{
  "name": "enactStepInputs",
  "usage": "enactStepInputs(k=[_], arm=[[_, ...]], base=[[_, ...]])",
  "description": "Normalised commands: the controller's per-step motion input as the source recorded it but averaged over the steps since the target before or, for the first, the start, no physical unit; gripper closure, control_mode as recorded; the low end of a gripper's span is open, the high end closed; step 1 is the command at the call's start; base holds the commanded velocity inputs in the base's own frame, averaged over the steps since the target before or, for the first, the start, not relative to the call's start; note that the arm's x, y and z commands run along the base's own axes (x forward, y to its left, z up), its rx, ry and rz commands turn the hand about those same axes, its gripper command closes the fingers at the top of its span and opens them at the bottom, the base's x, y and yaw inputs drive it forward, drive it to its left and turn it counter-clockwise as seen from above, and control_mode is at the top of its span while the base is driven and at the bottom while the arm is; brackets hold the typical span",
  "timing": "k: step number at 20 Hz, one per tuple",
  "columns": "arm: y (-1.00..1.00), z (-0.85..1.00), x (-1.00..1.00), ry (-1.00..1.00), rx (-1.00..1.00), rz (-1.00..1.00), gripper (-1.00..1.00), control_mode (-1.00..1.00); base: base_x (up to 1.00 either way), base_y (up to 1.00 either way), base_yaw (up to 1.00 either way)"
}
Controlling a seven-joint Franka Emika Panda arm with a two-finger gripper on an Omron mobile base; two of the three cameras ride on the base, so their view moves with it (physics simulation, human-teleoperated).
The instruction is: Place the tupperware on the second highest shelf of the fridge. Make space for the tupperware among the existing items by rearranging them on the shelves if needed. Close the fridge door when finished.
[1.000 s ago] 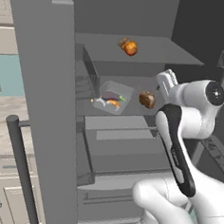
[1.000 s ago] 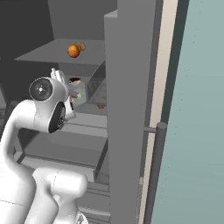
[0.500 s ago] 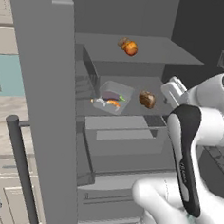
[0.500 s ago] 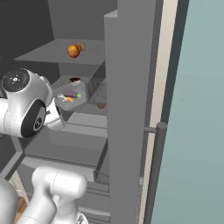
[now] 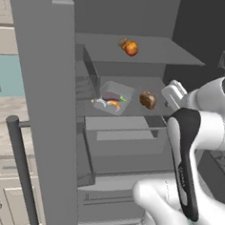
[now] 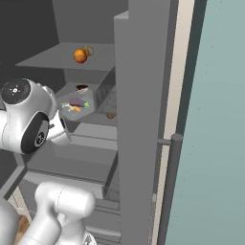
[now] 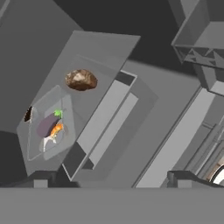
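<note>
Hand view: the end effector [image 7: 111,179], nearest, stands with its jaws fully apart and holds nothing. Beyond it, the shallow, pale grey-white rectangular tupperware [image 7: 47,127], carrying a purple eggplant and orange shrimp, rests on the flat grey second highest shelf [image 7: 107,70] of the matte grey fridge [image 5: 43,104], beside a dark brown round food [image 7: 81,80]. The tray is probably light, stiff and smooth-walled; a pinch across one long rim seems safest.

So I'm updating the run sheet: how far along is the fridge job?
Done: the shallow pale tray of eggplant and shrimp sits on the second-highest grey shelf, beside a dark brown round food. In hand: nothing; the gripper is open, clear of the shelf. Left: shutting the tall grey fridge door, which stands open.
</note>
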Motion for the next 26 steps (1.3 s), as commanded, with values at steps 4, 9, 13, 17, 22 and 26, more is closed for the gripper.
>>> enactStepInputs(k=[4,9,13,17,22,26], arm=[[0.00,0.00,0.00,0.00,0.00,0.00,-1.00,1.00],[0.00,0.00,0.00,0.00,0.00,0.00,-1.00,1.00],[0.00,0.00,0.00,0.00,0.00,0.00,-1.00,1.00],[0.00,0.00,0.00,0.00,0.00,0.00,-1.00,1.00],[0.10,-0.02,0.00,0.00,-0.02,0.00,-1.00,-1.00],[0.13,0.00,0.06,0.00,0.00,0.00,-1.00,-1.00]], base=[[-0.52,0.00,0.00],[-0.76,0.04,0.00],[-0.79,0.12,0.00],[-0.66,0.11,0.00],[-0.24,0.13,0.00],[0.00,0.00,0.00]])
